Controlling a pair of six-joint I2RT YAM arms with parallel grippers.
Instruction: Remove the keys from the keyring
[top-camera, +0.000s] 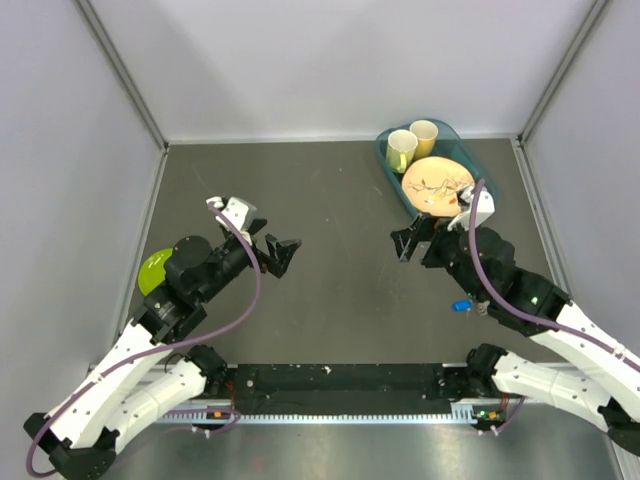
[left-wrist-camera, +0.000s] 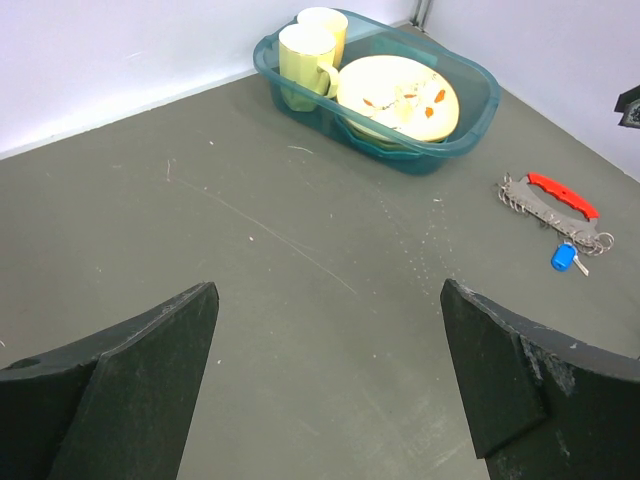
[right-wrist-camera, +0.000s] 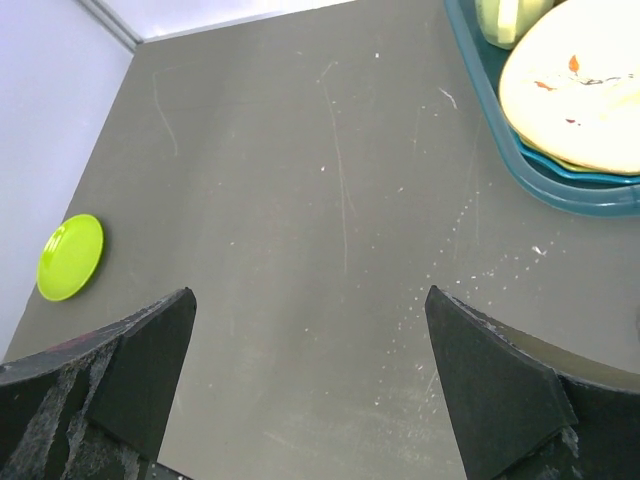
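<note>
The keys lie on the grey table at the right of the left wrist view: a small blue-headed key (left-wrist-camera: 563, 258) beside a red-handled tool with a grey metal blade. Thin silver loops of the keyring (left-wrist-camera: 598, 241) lie next to the blue head. In the top view only the blue key (top-camera: 461, 305) shows, beside the right arm; the rest is hidden under that arm. My left gripper (top-camera: 278, 257) (left-wrist-camera: 328, 290) is open and empty over bare table. My right gripper (top-camera: 408, 245) (right-wrist-camera: 308, 293) is open and empty, not yet at the keys.
A teal basin (top-camera: 386, 158) (left-wrist-camera: 470, 128) (right-wrist-camera: 560, 188) at the back right holds two yellow mugs (top-camera: 402, 150) and a cream plate (top-camera: 435, 183). A green plate (top-camera: 152, 272) (right-wrist-camera: 70, 256) lies at the left, partly under the left arm. Grey walls enclose the table.
</note>
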